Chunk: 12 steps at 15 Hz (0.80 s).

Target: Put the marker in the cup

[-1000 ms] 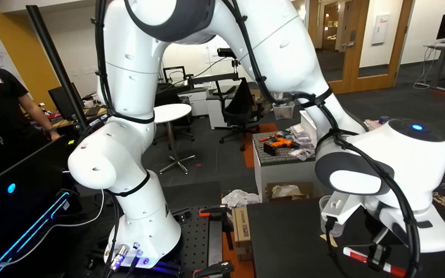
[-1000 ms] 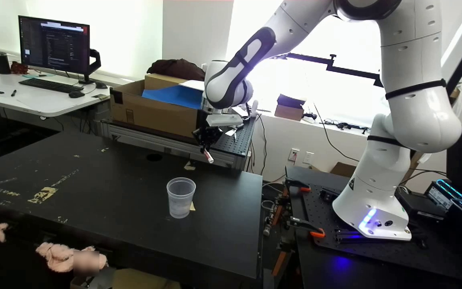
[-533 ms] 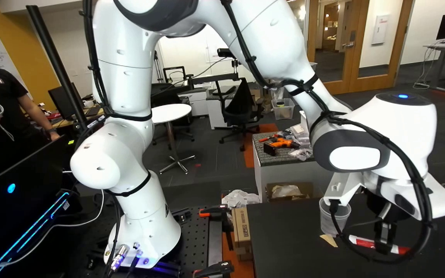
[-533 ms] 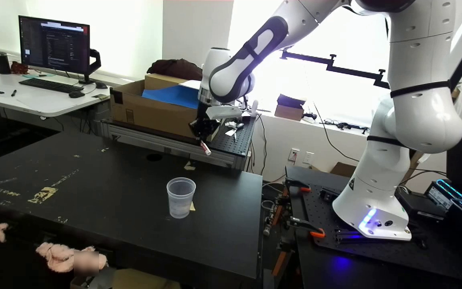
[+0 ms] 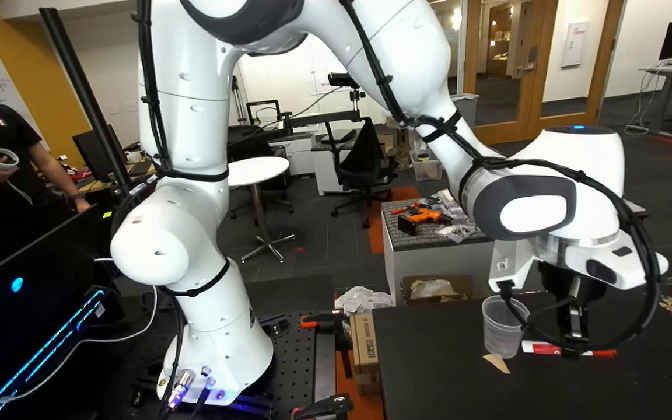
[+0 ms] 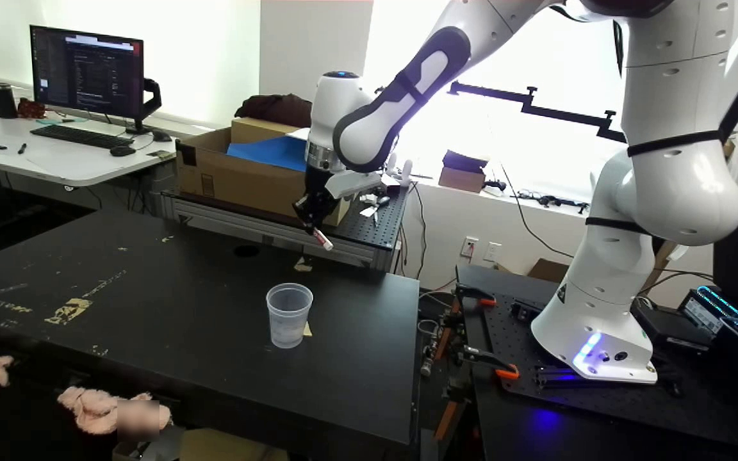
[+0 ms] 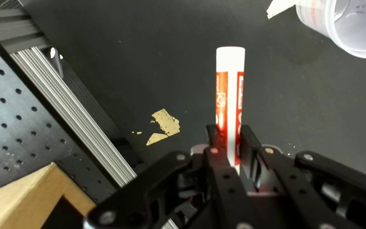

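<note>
Pinching a red-and-white marker (image 7: 230,95) in the claw (image 7: 229,136), squeezing it partway along the barrel and holding it clear of the tabletop (image 6: 215,320). Pointing the white end forward from the claw, holding the long axis close to level in an exterior view, crosswise to the upright cup (image 6: 288,323). Facing that cup ahead of the claw and off to its right in the wrist view, apart from the marker; aiming the white end past the cup's side rather than at its mouth. Using the only arm (image 5: 196,140), so weighing no nearer or farther one.

Judging by this hold, being past the grasp and short of the placing. Probably needing a sideways carry to the mouth, then a tilt bringing the white end down; risking, if lowering it level, a jam across the rim or a toppling of a likely light cup.

Handling a smooth, straight cylinder, showing a plain blunt white end, a printed red label and a white stripe along its length. Targeting a tapered cup of translucent plastic, widening to a round lipped rim and bearing faint marks too unclear to read. Finding scuffed, dull black beneath, a ragged tan patch (image 7: 167,122) left of the claw and, farther left, a grey perforated metal plate (image 7: 37,136).
</note>
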Tool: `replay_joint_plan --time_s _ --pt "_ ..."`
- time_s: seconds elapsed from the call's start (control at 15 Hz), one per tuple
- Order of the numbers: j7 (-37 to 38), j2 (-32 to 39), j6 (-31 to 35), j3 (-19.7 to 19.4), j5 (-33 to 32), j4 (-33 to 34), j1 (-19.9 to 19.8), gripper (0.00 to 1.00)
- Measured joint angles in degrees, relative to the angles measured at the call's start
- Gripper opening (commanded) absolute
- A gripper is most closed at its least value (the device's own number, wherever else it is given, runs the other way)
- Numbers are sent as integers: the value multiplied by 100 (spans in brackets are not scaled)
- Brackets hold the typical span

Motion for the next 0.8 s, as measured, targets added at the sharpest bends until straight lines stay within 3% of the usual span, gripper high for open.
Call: replay_joint_plan --time_s 0.53,0.8 --pt "546 -44 0 -30 -1168 -87 633 5" --pt "1144 -150 -2 -262 -1872 -70 893 5"
